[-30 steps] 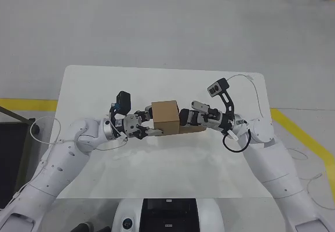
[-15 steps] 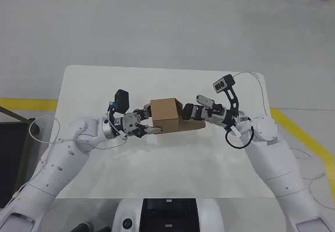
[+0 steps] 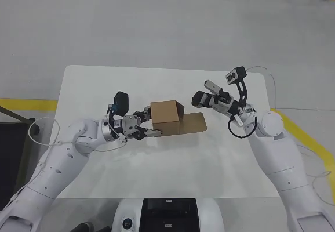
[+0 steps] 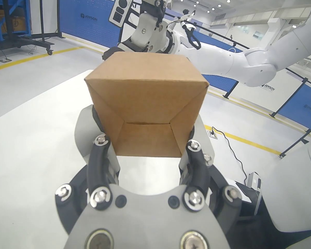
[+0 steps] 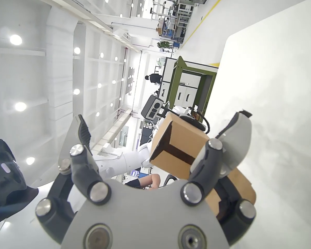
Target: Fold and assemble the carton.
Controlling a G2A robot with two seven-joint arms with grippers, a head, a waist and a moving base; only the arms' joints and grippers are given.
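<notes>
Left jaws are gripping the carton (image 4: 145, 86) by its two side walls at the end facing that wrist, holding it near the middle of the worktop (image 3: 98, 87). Its underside is not touching the surface. On the box's opposite end, one long flap (image 3: 193, 123) is sticking out flat toward the worktop's right edge, unfolded. The end above it is showing a dark gap between the shorter flaps. Farther off, toward the far right corner, the right jaws are hanging spread wide, holding nothing and standing apart from the cardboard.

That end is, by my reading, waiting to be closed, and the trouble is likely lying there. With only one end being held, a hard push on the long flap could be twisting the carton in the left jaws or sliding it out of them. A push landing off the crease risks buckling the thin wall, and the short flaps may be springing outward and blocking the fold.
</notes>
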